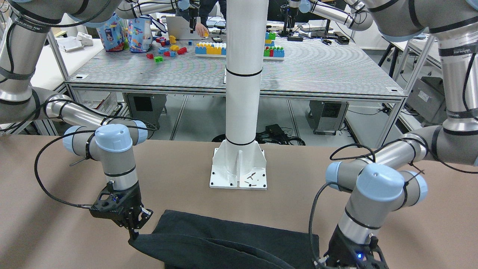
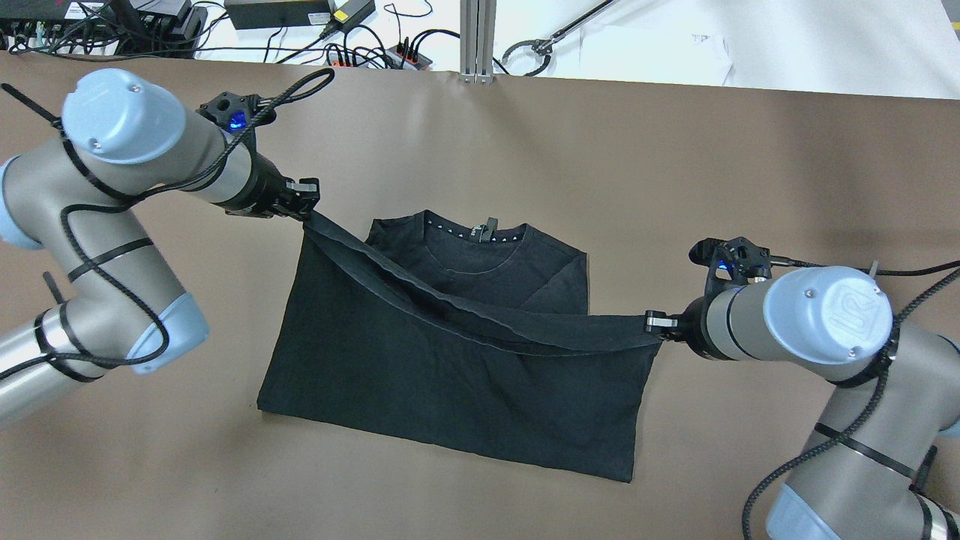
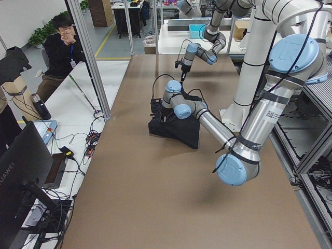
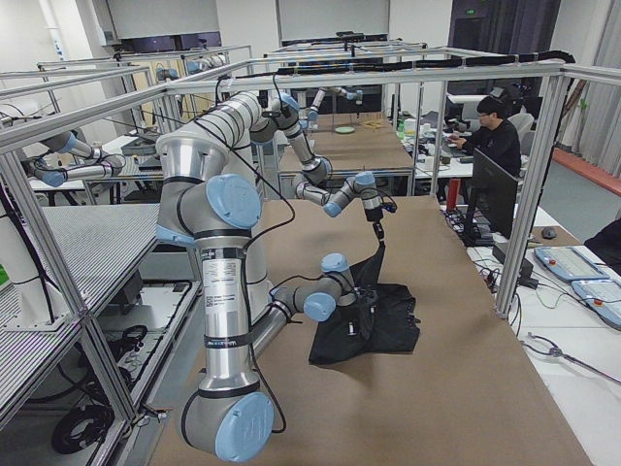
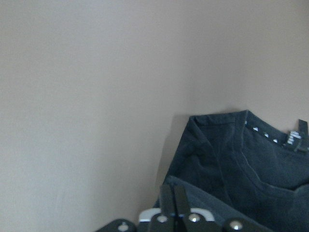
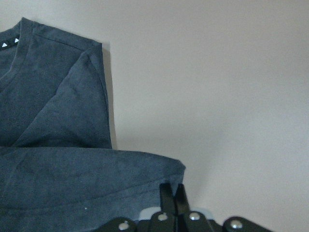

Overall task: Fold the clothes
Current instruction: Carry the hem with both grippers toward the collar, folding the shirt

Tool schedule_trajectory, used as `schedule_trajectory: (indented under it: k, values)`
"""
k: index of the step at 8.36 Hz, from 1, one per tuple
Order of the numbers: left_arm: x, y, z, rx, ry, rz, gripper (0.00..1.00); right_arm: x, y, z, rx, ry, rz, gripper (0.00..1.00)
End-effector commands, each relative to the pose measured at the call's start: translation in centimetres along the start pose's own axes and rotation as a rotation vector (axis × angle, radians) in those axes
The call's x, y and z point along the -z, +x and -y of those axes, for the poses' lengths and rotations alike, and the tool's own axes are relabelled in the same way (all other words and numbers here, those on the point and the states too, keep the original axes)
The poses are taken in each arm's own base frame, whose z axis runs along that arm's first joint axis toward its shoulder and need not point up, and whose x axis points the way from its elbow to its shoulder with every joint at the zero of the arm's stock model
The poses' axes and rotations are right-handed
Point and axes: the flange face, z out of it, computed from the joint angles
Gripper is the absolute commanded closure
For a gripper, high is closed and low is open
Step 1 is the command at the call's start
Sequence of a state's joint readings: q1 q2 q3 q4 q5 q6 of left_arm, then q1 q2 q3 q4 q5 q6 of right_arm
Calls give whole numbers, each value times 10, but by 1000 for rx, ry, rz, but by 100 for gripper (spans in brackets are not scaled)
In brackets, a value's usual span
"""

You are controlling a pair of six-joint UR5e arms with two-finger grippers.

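The black garment point(image 2: 450, 382) is a T-shirt lying flat on the brown table point(image 2: 675, 150), its collar point(image 2: 480, 236) at the far edge. My left gripper point(image 2: 306, 212) is shut on the hem's left corner and holds it raised near the collar's left side. My right gripper point(image 2: 654, 328) is shut on the hem's right corner, raised beside the shirt's right edge. The hem hangs slack between them. The left wrist view shows shut fingers point(image 5: 169, 205) on the cloth point(image 5: 231, 164). The right wrist view shows shut fingers point(image 6: 171, 200) on the hem point(image 6: 87, 179).
The white robot column base point(image 1: 239, 168) stands on the table behind the shirt. Cables and power supplies point(image 2: 300, 22) lie past the table's far edge. A person point(image 3: 62, 44) sits beyond the table's far side. Bare brown table surrounds the shirt.
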State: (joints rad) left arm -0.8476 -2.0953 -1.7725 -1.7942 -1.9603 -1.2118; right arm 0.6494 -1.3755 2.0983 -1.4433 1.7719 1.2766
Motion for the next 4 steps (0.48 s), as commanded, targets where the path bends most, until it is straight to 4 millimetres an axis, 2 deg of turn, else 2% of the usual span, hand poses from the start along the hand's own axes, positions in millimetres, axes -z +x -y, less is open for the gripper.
schedule_trajectory:
  k: [1,3,4]
  values:
    - [-65,-5,30,-30,9,91,100,-35,-30,22,-8,8,-22,100]
    - [-95,-21,34,-44,39,85,100,-56,-35,28,-13,3,-46,100]
    - [-105,-25,33,-55,39,76,100,-65,-32,28,-14,-4,-63,92]
